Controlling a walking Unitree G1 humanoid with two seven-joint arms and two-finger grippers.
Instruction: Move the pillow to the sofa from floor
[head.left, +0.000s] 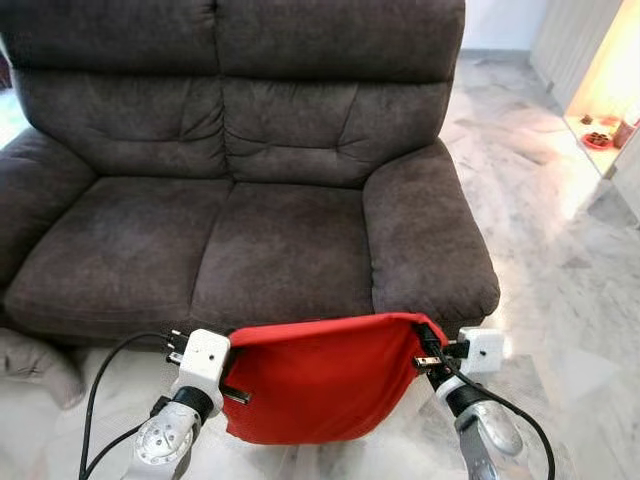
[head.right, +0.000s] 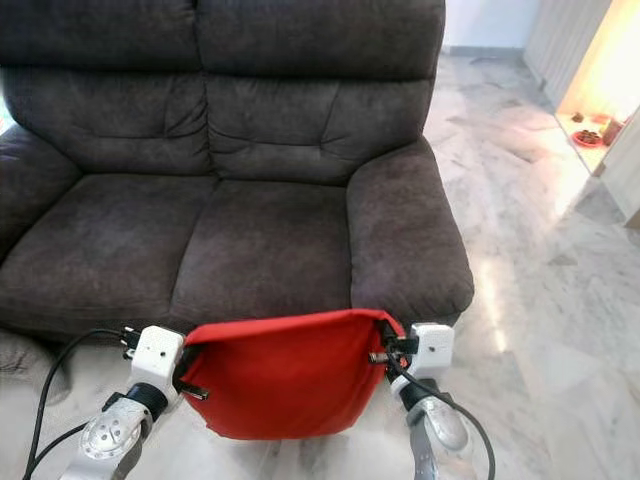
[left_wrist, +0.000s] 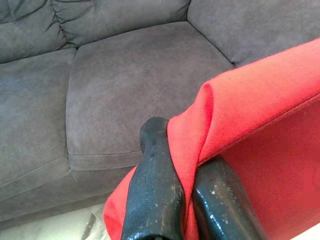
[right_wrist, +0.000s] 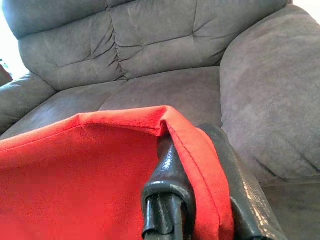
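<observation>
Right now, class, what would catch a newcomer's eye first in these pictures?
The bright red pillow stands out, hanging just in front of the dark grey sofa, off the pale marble floor. The left tool and right tool each pinch one upper corner of it.

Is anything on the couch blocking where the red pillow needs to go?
Nothing visible does. The red fabric pillow, pinched by the left gripper and right gripper, hangs before the dark grey suede sofa, whose seat cushions look bare.

Bright, even daylight and sharp focus throughout; warm glare washes the marble floor (head.left: 560, 250) at its far right edge.
</observation>
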